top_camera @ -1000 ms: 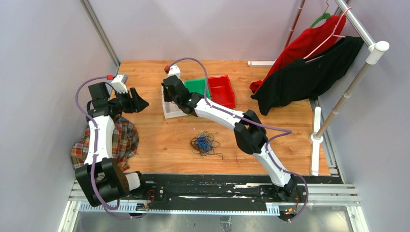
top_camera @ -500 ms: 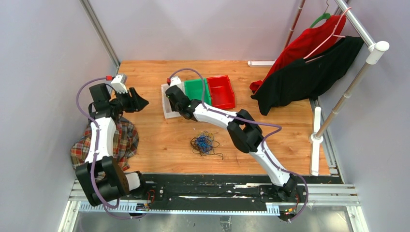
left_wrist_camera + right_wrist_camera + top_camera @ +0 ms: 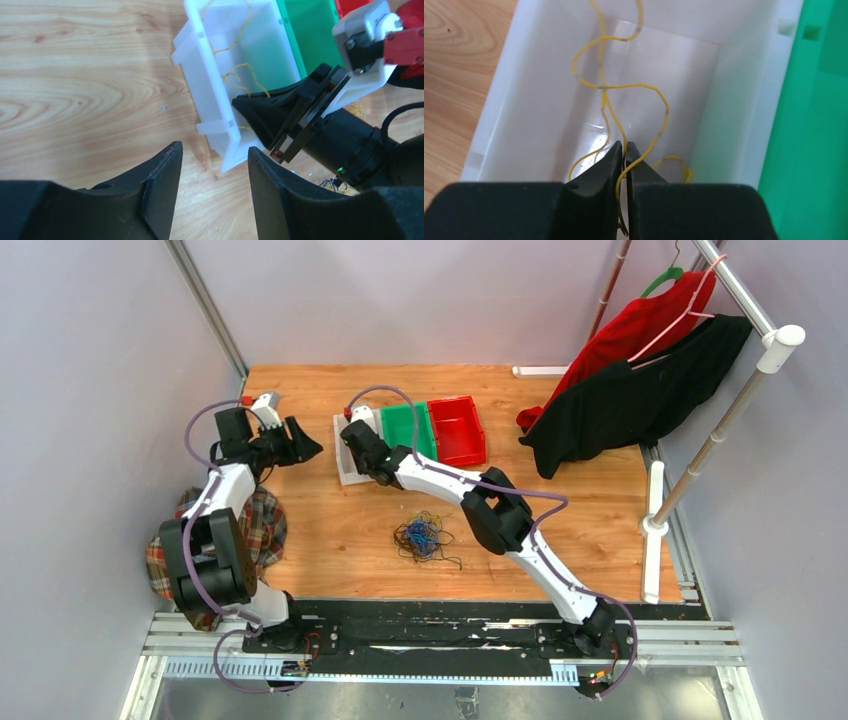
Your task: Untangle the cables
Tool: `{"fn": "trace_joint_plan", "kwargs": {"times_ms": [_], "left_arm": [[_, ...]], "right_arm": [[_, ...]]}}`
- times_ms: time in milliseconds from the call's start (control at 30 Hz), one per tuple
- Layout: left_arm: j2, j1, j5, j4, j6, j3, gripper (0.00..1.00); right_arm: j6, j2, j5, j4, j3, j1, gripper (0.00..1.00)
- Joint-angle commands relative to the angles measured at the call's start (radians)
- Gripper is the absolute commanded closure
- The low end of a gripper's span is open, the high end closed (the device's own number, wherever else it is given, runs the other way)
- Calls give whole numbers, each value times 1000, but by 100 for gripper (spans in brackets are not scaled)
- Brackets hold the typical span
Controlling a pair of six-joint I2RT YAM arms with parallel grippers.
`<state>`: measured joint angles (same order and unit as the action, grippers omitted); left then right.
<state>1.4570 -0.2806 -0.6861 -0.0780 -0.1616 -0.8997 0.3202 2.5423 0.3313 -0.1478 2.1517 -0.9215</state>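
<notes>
A tangled bunch of blue, black and yellow-tan cables [image 3: 423, 536] lies on the wooden table in front of the arms. My right gripper [image 3: 625, 150] is shut on a thin yellow cable [image 3: 624, 86] that loops inside the white bin [image 3: 744, 115]; in the top view that gripper [image 3: 352, 448] is over the white bin [image 3: 345, 476]. My left gripper [image 3: 214, 155] is open and empty, above bare wood just left of the white bin [image 3: 207, 85]; in the top view it [image 3: 305, 445] sits left of the bin.
A green bin [image 3: 405, 423] and a red bin [image 3: 458, 428] stand right of the white bin. A plaid cloth [image 3: 255, 530] lies at the left edge. Red and black garments [image 3: 640, 380] hang on a rack at the right.
My left gripper has moved right, closer to the white bin. My right gripper has drawn back and down into the white bin, its elbow folding nearer.
</notes>
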Motion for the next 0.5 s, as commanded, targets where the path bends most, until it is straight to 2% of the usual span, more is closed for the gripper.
{"fn": "trace_joint_plan", "kwargs": {"times_ms": [0,67,133,167,267,467], "left_arm": [[53,60,51,106,-11,-81,44],[100,76,65,114,-19,-120,44],[140,86,79,120,-33,-158,45],[151,89,83,129,-38,-171,45],[167,105,119,155,-37,-188,45],[187,156,154,157,-18,-195,45]], "right_arm": [[-17,5,-13,-12,11,10,90],[-17,-7,-21,-2,6,10,77],[-13,-27,-15,1,0,10,53],[-9,-42,-15,12,-13,9,47],[-1,-113,-10,59,-90,9,41],[36,-196,-26,101,-150,8,40]]}}
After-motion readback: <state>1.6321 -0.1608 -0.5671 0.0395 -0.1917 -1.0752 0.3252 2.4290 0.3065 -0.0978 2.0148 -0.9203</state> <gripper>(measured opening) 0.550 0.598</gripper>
